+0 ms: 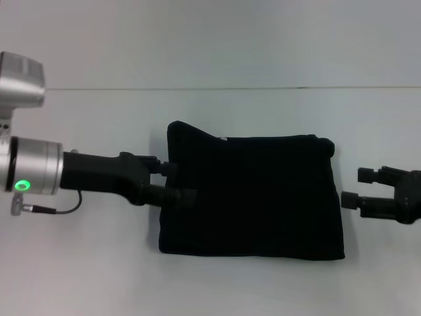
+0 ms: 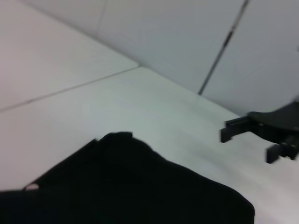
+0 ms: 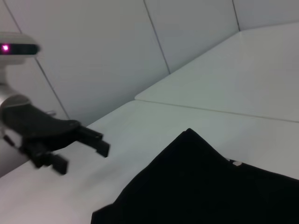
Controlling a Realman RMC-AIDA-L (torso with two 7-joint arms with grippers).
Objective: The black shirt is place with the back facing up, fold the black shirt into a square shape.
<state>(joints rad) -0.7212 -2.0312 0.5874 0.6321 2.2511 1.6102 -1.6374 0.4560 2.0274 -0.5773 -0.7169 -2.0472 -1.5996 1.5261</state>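
Note:
The black shirt (image 1: 253,197) lies folded into a rough rectangle on the white table (image 1: 85,263), with no lettering showing. A small white tag (image 1: 223,139) peeks out at its far edge. My left gripper (image 1: 177,182) is open and empty at the shirt's left edge. My right gripper (image 1: 352,187) is open and empty just off the shirt's right edge. The left wrist view shows the shirt (image 2: 131,186) and the right gripper (image 2: 247,146) beyond it. The right wrist view shows the shirt (image 3: 210,186) and the left gripper (image 3: 84,158), held apart from the cloth.
The white table runs on around the shirt to a pale back wall (image 1: 210,39). Wall panels (image 3: 93,56) stand behind the table's far edges in the wrist views.

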